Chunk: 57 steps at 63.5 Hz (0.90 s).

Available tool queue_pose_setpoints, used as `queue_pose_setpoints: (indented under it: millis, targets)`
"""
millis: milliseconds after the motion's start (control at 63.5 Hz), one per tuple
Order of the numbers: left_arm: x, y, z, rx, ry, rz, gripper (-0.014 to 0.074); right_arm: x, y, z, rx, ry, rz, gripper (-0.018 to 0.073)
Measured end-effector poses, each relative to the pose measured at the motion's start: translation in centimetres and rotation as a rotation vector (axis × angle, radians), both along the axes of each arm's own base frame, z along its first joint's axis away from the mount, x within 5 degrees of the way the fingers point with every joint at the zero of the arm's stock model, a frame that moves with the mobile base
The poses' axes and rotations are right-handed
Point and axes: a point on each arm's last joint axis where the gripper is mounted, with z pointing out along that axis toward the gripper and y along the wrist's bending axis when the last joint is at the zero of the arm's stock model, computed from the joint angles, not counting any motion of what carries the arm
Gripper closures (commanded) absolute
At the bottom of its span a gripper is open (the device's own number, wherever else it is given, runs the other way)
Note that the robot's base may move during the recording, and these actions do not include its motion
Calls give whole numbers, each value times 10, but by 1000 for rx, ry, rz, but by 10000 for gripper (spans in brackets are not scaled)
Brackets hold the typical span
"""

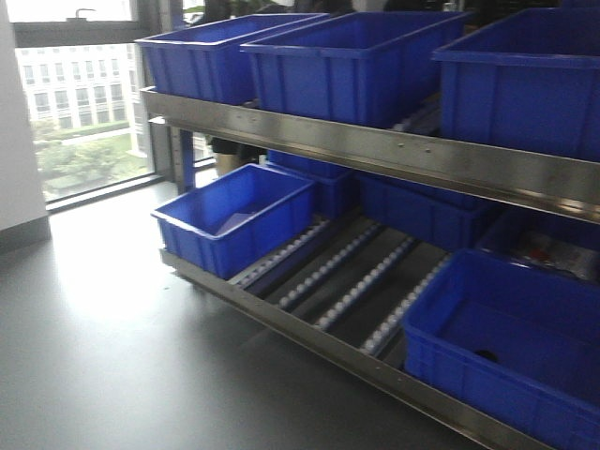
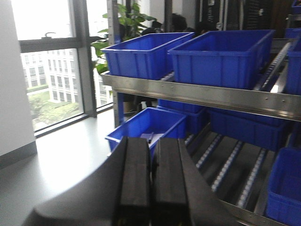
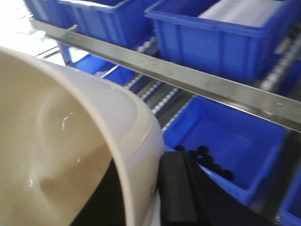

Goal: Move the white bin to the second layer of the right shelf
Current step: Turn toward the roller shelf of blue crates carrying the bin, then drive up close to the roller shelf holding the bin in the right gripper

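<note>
The white bin (image 3: 56, 141) fills the left of the right wrist view, glossy and cream, with its open inside facing the camera. My right gripper (image 3: 142, 162) is shut on its wall, one black finger (image 3: 176, 188) outside and the other inside. The right shelf second layer (image 1: 361, 272) shows as bare sloping roller tracks between blue crates, and its rollers (image 3: 162, 96) lie ahead of the bin under a steel rail. My left gripper (image 2: 151, 143) is shut with nothing in it, held in front of the rack. Neither gripper shows in the front view.
Blue crates (image 1: 366, 61) line the upper level behind a steel rail (image 1: 375, 145). On the lower level stand a blue crate (image 1: 234, 216) at the left and another (image 1: 511, 342) at the right, which holds small dark objects (image 3: 209, 162). Window and grey floor (image 1: 103, 319) lie left.
</note>
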Motion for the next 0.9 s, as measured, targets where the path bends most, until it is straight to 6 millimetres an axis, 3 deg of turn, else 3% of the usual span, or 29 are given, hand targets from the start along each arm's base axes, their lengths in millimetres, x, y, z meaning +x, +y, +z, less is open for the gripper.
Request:
queue_pose_setpoints:
  millis: [897]
  targets:
    - [0,0,0,0,0,0,512,0,0,0,0,0,0,503]
